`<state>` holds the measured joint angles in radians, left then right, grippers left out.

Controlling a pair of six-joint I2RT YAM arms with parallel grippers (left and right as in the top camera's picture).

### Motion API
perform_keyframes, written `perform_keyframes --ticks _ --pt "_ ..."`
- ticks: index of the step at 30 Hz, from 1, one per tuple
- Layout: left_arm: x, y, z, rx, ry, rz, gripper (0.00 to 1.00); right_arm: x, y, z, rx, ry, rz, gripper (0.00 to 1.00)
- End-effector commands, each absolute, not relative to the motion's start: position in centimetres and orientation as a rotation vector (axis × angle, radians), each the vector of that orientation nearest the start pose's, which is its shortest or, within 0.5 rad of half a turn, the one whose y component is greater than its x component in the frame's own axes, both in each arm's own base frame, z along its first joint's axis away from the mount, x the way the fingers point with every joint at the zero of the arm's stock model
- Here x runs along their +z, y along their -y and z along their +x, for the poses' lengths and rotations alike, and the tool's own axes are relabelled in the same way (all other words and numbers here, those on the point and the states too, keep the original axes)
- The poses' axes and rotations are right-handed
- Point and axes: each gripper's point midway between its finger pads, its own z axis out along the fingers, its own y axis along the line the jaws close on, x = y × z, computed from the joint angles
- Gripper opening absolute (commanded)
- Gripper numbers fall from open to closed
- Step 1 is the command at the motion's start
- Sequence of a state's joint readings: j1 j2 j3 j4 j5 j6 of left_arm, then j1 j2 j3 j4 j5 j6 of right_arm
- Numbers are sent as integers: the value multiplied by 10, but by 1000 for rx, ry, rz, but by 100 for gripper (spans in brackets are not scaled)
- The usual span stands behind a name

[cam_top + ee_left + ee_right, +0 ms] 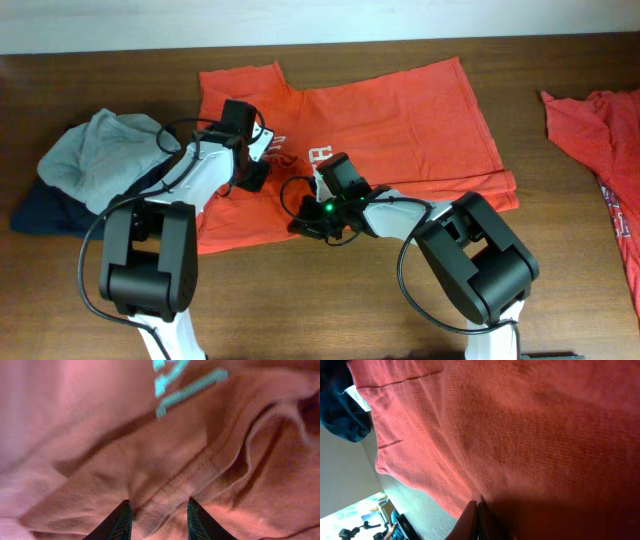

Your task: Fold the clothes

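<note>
Two orange-red shirts, two other garments, one table, two arms.

1. Shirt (400, 110): lies mid-table, spread flat across its upper part, with extra layers showing along the right and lower edges. White print (318, 154) shows near the middle, partly hidden by the arms. Both grippers are on its lower left part.

2. Second shirt (600, 130): crumpled at the right edge of the table, well apart from the first and running out of view.

3. Grey garment (100, 150): heaped at the left side, just beside the left arm.

4. Navy garment (40, 212): lies under and beside the grey one, sticking out to the left.

5. Table (300, 310): dark brown wood, bare along the front between the two arm bases.

6. Left gripper (157, 520): jaws part-way apart, dark fingertips either side of a raised, stitched fold of shirt cloth. Whether they press the cloth cannot be told.

7. Right gripper (478, 520): jaws closed tight together, pinching the shirt near its lower edge. Cloth rises from the tips and fills most of the wrist view, with a stitched hem at the upper left.
</note>
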<state>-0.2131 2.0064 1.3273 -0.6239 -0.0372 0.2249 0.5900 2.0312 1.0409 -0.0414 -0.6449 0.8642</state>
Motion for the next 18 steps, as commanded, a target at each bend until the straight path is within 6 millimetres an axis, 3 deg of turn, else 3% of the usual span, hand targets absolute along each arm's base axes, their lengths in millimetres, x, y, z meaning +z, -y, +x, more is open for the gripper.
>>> perform_keyframes --ticks 1,3,5,9,15,18 --pt "7 83 410 49 -2802 643 36 -41 -300 294 1031 -2983 249 5" --pt "8 82 414 73 -2785 640 32 -41 -300 294 1031 -2983 249 5" --pt "9 82 418 76 -2772 636 17 -41 -299 294 1030 -2985 250 5" --pt "11 83 424 81 -2739 654 1 -41 -299 293 1026 -2990 252 6" --pt "27 78 436 144 -2710 634 0 -41 -299 293 1026 -2990 252 6" --pt "52 76 452 184 -2655 608 0 -41 -299 293 1025 -2990 253 6"
